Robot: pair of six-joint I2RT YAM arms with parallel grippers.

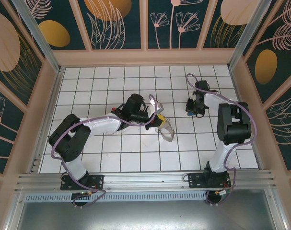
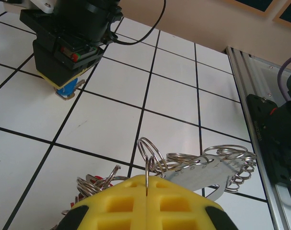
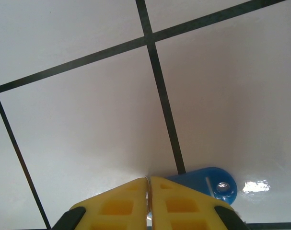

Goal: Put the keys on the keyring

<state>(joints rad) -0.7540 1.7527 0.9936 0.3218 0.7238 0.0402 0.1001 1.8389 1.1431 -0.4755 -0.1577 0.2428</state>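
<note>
My left gripper [image 2: 147, 179] is shut on a thin wire of the keyring [image 2: 151, 152], a cluster of silvery split rings with a flat metal tag [image 2: 217, 173]. A red key head [image 2: 100, 180] peeks out among the rings at the left. From above, the left gripper [image 1: 157, 121] holds the keyring [image 1: 168, 131] well above the tiles at mid-table. My right gripper [image 3: 148, 181] points down at the floor, not yet shut on the silvery blade of a key with a blue plastic head [image 3: 205, 182]. In the top view, this right gripper [image 1: 192, 111] stands to the right of the keyring, about one tile away.
The white tiled floor [image 1: 111, 81] is boxed in by tan walls [image 1: 145, 57]. An aluminium rail [image 1: 145, 179] runs along the near edge. In the left wrist view the right arm's base [image 2: 274, 139] stands at the right, and the right gripper's body [image 2: 68, 43] is at the upper left.
</note>
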